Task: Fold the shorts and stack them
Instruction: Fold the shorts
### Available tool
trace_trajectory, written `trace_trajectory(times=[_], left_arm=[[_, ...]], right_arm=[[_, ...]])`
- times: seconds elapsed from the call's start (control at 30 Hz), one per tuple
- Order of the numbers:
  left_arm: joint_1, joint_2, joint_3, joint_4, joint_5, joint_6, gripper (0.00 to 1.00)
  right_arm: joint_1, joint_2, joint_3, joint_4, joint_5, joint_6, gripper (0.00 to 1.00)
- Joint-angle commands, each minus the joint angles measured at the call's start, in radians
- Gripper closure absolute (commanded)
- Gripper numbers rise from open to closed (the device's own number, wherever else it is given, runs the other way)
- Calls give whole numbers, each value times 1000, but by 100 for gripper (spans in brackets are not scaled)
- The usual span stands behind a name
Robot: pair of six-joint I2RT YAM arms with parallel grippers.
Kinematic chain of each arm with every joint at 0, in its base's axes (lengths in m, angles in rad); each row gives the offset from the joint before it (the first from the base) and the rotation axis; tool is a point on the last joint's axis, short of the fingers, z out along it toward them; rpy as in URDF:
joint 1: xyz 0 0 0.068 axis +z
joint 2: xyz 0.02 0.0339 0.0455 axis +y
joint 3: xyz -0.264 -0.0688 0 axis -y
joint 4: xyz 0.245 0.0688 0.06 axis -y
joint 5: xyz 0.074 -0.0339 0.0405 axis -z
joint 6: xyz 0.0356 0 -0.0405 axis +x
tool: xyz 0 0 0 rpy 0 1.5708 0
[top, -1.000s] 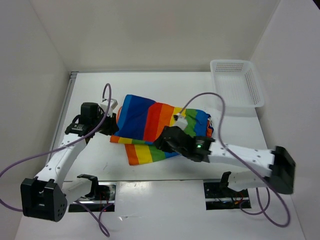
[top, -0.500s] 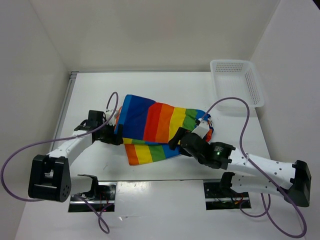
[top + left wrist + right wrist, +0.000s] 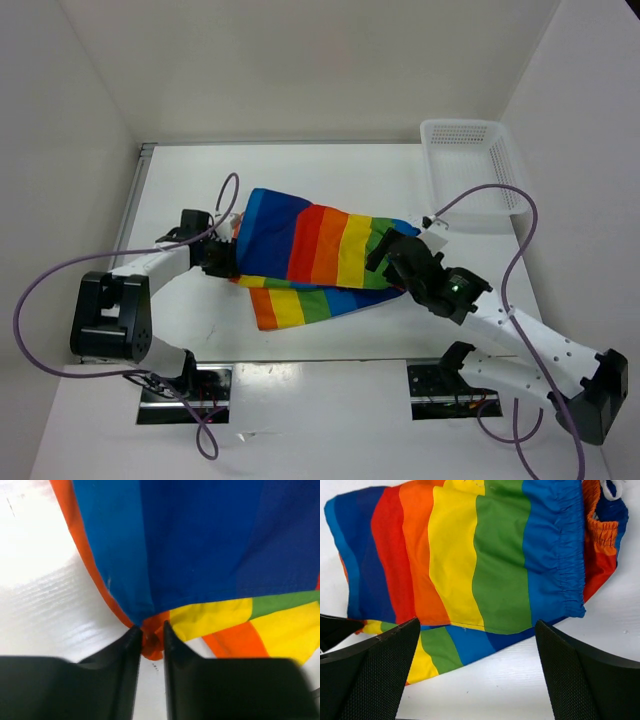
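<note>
The shorts (image 3: 310, 250) are lying half folded in the middle of the desk (image 3: 330, 175). The left hand (image 3: 150, 636) is pinching their orange corner (image 3: 151, 650), likely so it can pull it over. The right hand (image 3: 392, 252) is hovering wide open by the waistband (image 3: 555, 550), holding nothing.

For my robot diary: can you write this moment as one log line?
left gripper: shut on shorts edge | right gripper: open over shorts | shorts: on table
</note>
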Motion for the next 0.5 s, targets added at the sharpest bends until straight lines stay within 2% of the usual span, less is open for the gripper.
trace_trajectory(times=[0.0, 0.03, 0.13, 0.2, 0.27, 0.33, 0.43, 0.47], left_arm=[[6, 19, 66, -28, 54, 7, 73], [6, 7, 98, -52, 54, 7, 84], [6, -44, 130, -117, 43, 7, 93], [6, -81, 140, -131, 77, 7, 99], [6, -90, 149, -131, 89, 7, 100], [6, -99, 158, -131, 100, 7, 100], [6, -90, 195, -111, 109, 7, 100], [6, -80, 210, -111, 109, 7, 100]], right_arm=[[-90, -55, 18, 23, -89, -52, 0], [-113, -86, 18, 23, -89, -65, 0], [-208, -113, 8, 23, -159, -86, 0], [-259, -88, -1, 23, -251, -86, 4], [-287, -3, -1, 36, -317, -86, 5], [-287, 79, 10, 36, -304, -24, 7], [-329, 109, 19, 28, -291, -22, 10], [-346, 120, 9, 28, -304, -22, 15]])
